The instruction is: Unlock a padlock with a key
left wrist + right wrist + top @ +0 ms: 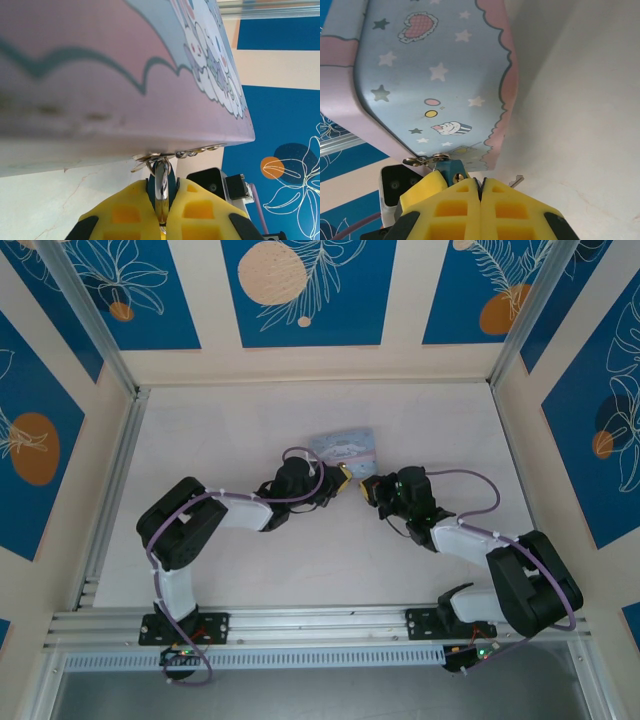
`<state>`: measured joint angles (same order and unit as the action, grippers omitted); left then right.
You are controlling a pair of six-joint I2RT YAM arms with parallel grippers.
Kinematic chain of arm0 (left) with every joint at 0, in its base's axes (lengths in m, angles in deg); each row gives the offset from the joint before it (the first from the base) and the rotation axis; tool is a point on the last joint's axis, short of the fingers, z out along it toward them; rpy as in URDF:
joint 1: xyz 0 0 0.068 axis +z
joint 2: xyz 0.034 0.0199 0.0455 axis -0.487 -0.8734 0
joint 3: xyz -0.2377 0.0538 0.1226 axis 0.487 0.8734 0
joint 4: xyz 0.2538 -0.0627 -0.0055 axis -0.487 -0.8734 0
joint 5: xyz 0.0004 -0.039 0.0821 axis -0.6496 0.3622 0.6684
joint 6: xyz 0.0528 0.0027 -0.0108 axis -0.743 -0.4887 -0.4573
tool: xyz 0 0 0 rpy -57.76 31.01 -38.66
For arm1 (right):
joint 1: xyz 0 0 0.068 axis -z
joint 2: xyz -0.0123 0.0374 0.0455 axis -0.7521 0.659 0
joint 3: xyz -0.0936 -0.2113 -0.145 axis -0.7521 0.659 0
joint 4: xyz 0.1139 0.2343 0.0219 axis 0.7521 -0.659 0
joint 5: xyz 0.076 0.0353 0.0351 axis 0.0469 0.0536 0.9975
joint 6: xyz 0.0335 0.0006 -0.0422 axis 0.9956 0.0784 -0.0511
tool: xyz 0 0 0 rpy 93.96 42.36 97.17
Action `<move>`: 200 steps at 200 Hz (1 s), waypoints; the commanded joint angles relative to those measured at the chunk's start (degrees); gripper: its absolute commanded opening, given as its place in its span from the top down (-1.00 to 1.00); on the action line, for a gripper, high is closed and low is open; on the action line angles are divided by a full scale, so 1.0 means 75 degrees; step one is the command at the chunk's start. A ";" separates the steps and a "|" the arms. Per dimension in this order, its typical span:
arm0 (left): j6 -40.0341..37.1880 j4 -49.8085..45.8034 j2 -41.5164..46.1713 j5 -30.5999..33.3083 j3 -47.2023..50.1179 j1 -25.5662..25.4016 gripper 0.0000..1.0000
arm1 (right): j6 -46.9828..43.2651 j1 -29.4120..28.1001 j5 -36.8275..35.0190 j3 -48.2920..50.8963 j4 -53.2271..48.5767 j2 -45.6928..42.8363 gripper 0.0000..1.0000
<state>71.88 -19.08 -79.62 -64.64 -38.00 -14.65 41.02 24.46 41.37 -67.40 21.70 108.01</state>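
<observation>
Yellow-padded, pinches padlock (161, 176) with left pincer (161, 197) below cartoon tin (125, 75); holds right pincer (480, 187) pressed together just beside it, crowded by tin over pale worktop (580, 110).

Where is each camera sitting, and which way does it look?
Top external: up high behind the robot, looking down at the table; the left arm and right arm show, reaching to the tin.
Left wrist: on the left arm, looking along the left tool, shut on the padlock at the tin's edge.
Right wrist: on the right arm, looking along the shut right tool at the tin's starry side.
Shared: both wrist views see the padlock and tin, from opposite sides.
</observation>
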 commanded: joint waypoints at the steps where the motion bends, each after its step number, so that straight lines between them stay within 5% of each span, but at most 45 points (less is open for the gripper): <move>1: 0.0059 0.0255 0.0324 0.0119 -0.0207 -0.0048 1.00 | -0.0171 -0.0011 -0.0056 -0.0266 -0.0014 0.0076 1.00; 200: 0.0084 0.0271 0.0348 0.0142 -0.0207 -0.0050 1.00 | -0.0076 -0.0110 -0.0102 -0.0355 0.0169 0.0494 1.00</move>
<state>71.88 -19.10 -79.62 -64.01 -38.00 -14.65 41.02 24.00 41.37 -69.10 21.78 110.53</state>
